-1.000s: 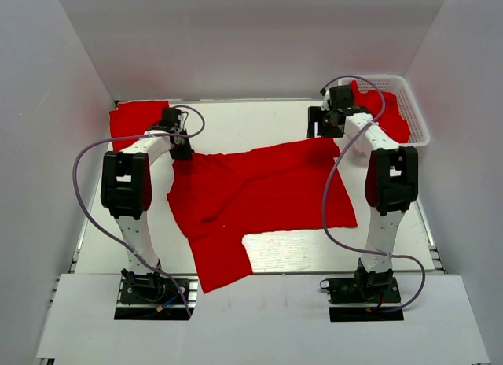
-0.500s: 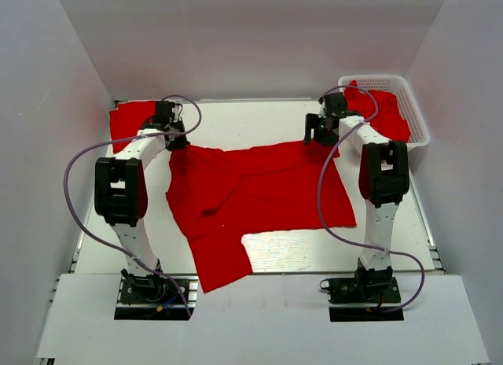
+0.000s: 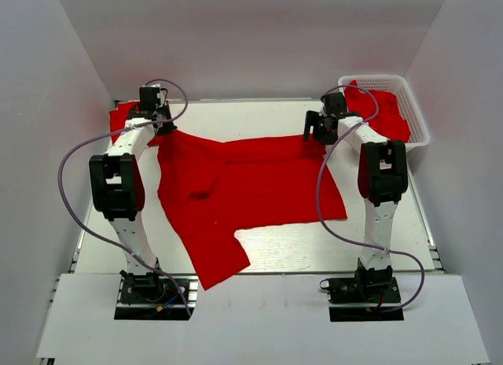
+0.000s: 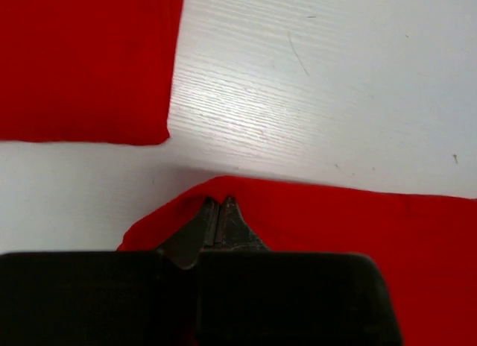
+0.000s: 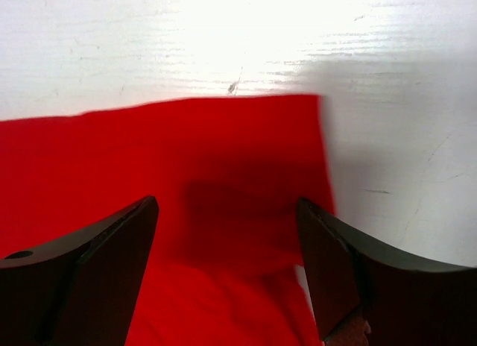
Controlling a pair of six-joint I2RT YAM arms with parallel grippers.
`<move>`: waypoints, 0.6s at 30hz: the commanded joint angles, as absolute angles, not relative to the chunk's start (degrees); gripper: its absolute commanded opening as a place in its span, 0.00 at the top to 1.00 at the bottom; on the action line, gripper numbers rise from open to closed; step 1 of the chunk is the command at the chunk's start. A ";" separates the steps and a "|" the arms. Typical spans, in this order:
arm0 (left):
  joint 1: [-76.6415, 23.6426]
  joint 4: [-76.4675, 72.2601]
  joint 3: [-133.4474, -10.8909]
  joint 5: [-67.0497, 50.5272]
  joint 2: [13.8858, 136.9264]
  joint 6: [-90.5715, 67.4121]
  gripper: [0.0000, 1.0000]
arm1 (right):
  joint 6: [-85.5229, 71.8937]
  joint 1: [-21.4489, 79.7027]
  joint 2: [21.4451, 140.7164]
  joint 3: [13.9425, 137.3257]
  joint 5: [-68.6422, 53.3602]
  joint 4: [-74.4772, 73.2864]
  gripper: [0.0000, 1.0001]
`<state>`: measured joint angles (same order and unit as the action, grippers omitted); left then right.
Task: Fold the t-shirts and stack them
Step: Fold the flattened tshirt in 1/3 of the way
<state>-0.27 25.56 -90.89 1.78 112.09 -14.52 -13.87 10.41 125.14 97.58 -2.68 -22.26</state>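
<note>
A red t-shirt [image 3: 244,192] lies spread across the middle of the table. My left gripper [image 3: 159,127] is shut on its far left corner; in the left wrist view the closed fingertips [image 4: 218,203] pinch the shirt's edge [image 4: 358,219]. My right gripper [image 3: 314,134] is open over the shirt's far right corner, and in the right wrist view [image 5: 227,208] the jaws stand wide apart above the flat corner [image 5: 223,145] without holding it. A folded red t-shirt [image 3: 124,115] lies at the far left and also shows in the left wrist view [image 4: 82,63].
A white lattice basket [image 3: 415,113] stands at the back right with more red cloth [image 3: 387,117] inside. White walls close in the table on three sides. The shirt's near left part [image 3: 216,259] reaches almost to the front edge.
My left gripper has moved back and to the left, dragging the shirt's far left corner with it. The shirt's far edge now dips more. The right gripper has barely shifted.
</note>
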 commanded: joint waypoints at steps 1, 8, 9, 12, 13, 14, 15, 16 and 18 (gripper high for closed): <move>1.58 26.89 -94.83 1.69 115.56 -15.38 1.00 | -15.29 10.46 125.59 97.03 -1.67 -19.16 0.20; 1.58 32.16 -99.49 -0.01 122.70 -15.64 0.69 | -15.03 10.37 127.18 99.14 -2.64 -18.54 0.18; 1.58 32.17 -100.19 0.78 122.70 -15.64 0.56 | -14.51 10.37 127.35 99.84 -2.72 -19.15 0.18; 1.58 33.22 -101.77 3.68 121.12 -15.64 0.13 | -13.19 10.72 126.13 100.46 -3.16 -19.25 0.18; 1.58 33.22 -102.47 4.39 121.11 -15.64 0.05 | -12.92 10.81 125.51 100.46 -3.77 -19.34 0.18; 1.58 33.22 -103.09 5.18 120.16 -15.64 0.00 | -12.66 10.81 125.07 100.81 -3.87 -19.34 0.18; 1.58 33.22 -104.31 5.19 119.28 -15.64 0.00 | -12.22 10.98 124.72 100.72 -3.95 -19.25 0.17; 1.58 33.22 -104.85 5.19 119.27 -15.64 0.00 | -11.87 10.99 123.59 100.81 -4.39 -19.42 0.16; 1.06 33.22 -106.25 5.19 117.87 -15.03 0.00 | -10.82 11.34 122.61 100.90 -4.39 -19.34 0.10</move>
<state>1.61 33.39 -102.78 3.49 124.68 -15.49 -12.97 10.70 126.89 98.21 -3.36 -20.40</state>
